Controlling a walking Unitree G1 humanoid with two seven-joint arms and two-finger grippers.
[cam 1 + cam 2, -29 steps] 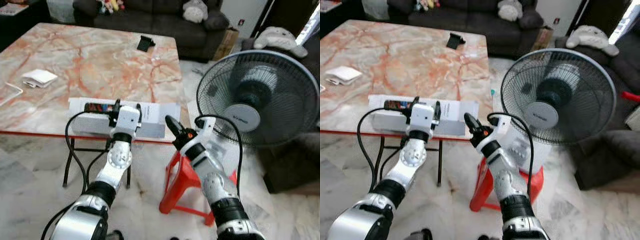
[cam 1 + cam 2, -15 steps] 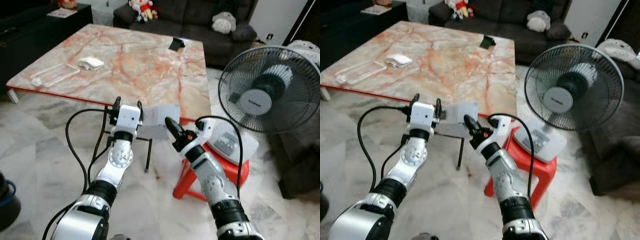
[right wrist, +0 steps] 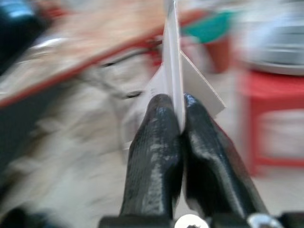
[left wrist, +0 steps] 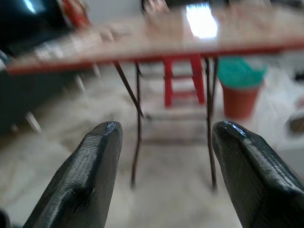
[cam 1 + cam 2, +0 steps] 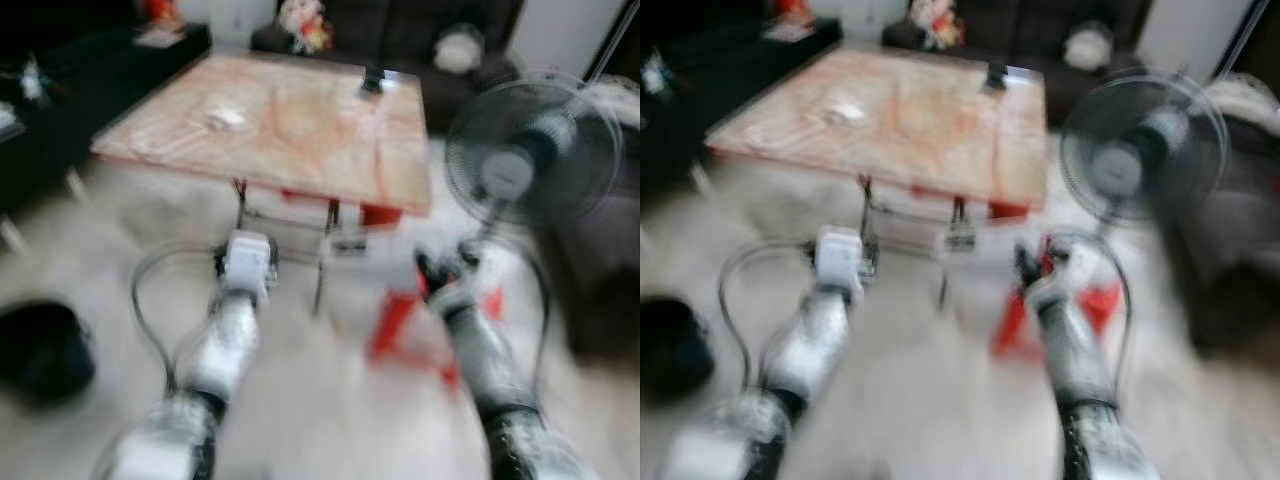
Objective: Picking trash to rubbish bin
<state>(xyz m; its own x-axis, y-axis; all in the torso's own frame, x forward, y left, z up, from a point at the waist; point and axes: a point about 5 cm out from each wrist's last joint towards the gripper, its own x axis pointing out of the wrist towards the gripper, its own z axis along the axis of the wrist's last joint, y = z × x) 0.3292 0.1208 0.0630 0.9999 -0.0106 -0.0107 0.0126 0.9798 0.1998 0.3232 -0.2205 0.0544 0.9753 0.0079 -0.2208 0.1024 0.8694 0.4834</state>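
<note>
Both head views are smearing with motion blur, so fine detail is hard to read. The right end effector (image 3: 176,124) is pinching a flat white cardboard box (image 3: 172,61) edge-on between its two black fingers (image 3: 154,156), which are pressing tight against either face of it. In the head views that box (image 5: 352,250) is hanging in the air in front of the robot, just below the near edge of the orange-veined marble tabletop (image 5: 300,125) and between the two silver arms.

The left end effector (image 4: 164,142) is standing wide apart with nothing between its fingers (image 4: 92,166), pointing under the tabletop towards the thin dark table legs (image 4: 137,109).

A small white object (image 5: 228,117) and a small dark object (image 5: 373,80) are lying well apart on the tabletop. A red plastic stool (image 5: 405,325) is standing on the pale marble floor (image 5: 320,410) just beside the right arm, and a grey fan (image 5: 530,150) is standing on top of it, to the right of the table. Seen from the left wrist, an orange pot with a teal top (image 4: 240,88) is sitting on the floor beyond the table legs, near another red stool (image 4: 183,80). A dark round shape, possibly a bin (image 5: 40,350), is sitting on the floor at the far left. A dark sofa with soft toys (image 5: 400,30) is lining the back.
</note>
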